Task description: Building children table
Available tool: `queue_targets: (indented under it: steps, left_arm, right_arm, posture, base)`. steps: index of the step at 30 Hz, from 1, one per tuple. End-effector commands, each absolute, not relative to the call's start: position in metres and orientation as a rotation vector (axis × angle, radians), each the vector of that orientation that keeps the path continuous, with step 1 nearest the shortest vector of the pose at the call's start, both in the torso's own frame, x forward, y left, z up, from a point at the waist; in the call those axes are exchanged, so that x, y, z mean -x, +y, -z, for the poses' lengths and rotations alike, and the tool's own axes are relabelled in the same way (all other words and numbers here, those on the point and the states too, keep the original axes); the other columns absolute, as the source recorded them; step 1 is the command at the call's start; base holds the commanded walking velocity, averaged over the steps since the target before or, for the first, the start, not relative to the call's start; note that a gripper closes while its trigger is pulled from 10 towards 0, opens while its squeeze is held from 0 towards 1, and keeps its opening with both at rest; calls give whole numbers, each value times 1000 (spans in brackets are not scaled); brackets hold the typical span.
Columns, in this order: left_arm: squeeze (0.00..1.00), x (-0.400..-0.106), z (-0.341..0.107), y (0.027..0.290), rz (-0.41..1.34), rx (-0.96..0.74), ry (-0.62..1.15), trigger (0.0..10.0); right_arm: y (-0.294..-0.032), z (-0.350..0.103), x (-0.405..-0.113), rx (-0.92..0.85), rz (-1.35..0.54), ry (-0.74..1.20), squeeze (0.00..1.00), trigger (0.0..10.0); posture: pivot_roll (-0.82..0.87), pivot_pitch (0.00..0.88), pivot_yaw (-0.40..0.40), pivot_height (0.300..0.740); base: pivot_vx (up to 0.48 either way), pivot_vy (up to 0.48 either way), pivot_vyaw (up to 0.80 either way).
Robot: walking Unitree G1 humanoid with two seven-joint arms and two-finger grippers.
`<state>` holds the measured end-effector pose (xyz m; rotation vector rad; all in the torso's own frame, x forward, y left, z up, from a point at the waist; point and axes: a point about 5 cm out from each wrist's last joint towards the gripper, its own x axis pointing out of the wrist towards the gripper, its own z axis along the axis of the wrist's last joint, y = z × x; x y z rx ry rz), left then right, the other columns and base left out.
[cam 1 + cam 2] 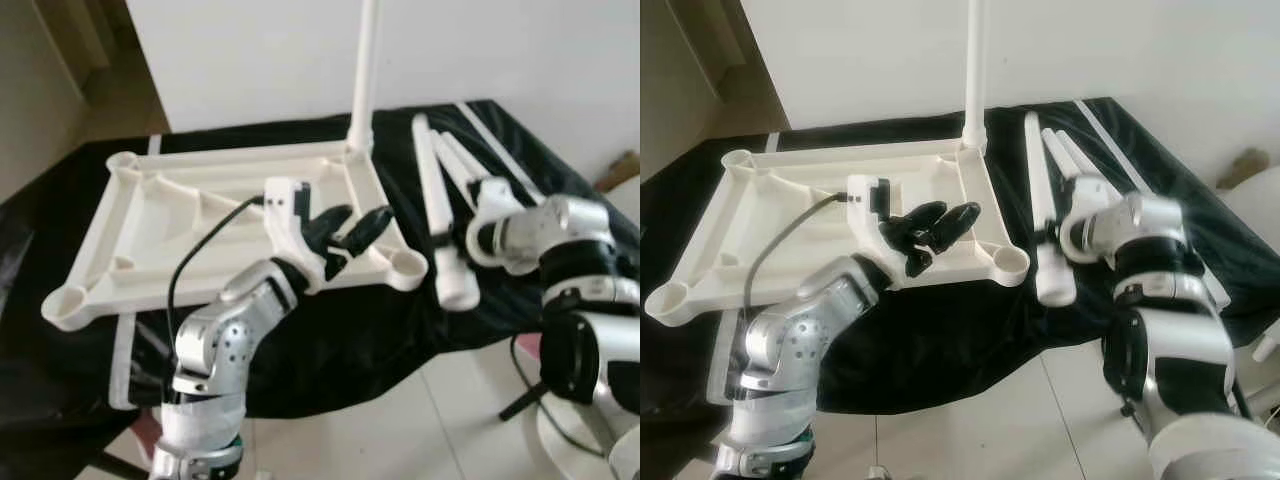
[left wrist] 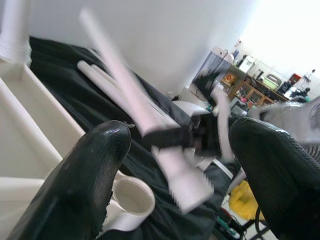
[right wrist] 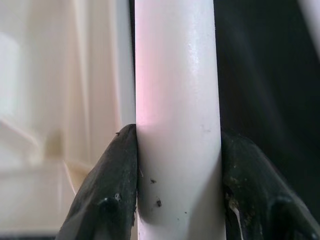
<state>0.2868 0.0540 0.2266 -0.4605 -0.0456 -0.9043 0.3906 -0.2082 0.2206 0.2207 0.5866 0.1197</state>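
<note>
The white children's tabletop (image 1: pixel 150 215) lies upside down on a black cloth. One white leg (image 1: pixel 365 70) stands upright in its far right corner. The near right corner socket (image 1: pixel 408 268) is bare. My left gripper (image 1: pixel 362 218) hovers open just above the tabletop's near right part, holding nothing. Right of the tabletop, my right gripper (image 1: pixel 1052 235) is shut on a loose white leg (image 1: pixel 1042 210) whose far end is raised off the cloth. In the right wrist view both fingers (image 3: pixel 107 190) press that leg (image 3: pixel 177 100). Two more loose legs (image 1: pixel 460 160) lie beside it.
The black cloth (image 1: pixel 350 340) drapes over the front edge above a light tiled floor (image 1: pixel 440 420). A white wall rises behind. A black-and-white stand base (image 1: pixel 570 440) sits on the floor at the right.
</note>
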Motion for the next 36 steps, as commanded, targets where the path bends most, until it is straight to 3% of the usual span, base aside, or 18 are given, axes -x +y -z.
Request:
queue_targets:
  steps: [1,10,15,22,26,32,36]
  left_arm:
    - [0,-292,-229,56,900,448,-50,10000]
    - [0,-321,-244,59,832,341,-103,10000]
    - [0,-337,-248,60,761,264,-110,10000]
    - [0,-384,-242,56,526,45,0,10000]
    - [0,-387,-241,55,520,25,4,10000]
    - [0,-397,-253,47,509,4,-20,10000]
    - [0,-401,-269,33,540,18,-69,10000]
  right_arm:
    - [-202,-242,-396,-159,-165,463,0,10000]
    - [-188,-249,-398,50,-168,216,0,10000]
    - [-185,-242,-396,-15,-150,192,0,10000]
    - [-163,-239,-370,-103,-239,-100,0,10000]
    - [-161,-239,-365,-161,-262,-134,0,10000]
    - [-150,-239,-353,-59,-218,-198,0,10000]
    - [-129,-237,-339,-78,-274,-249,0,10000]
  posture:
    - [45,0,-17,740]
    - [60,0,-21,740]
    - [60,0,-20,740]
    - [36,0,3,740]
    - [36,0,3,740]
    - [-7,0,38,740]
    - [-17,0,47,740]
  base:
    - [0,0,0]
    - [0,0,0]
    - [0,0,0]
    - [0,0,0]
    - [0,0,0]
    - [0,0,0]
    - [0,0,0]
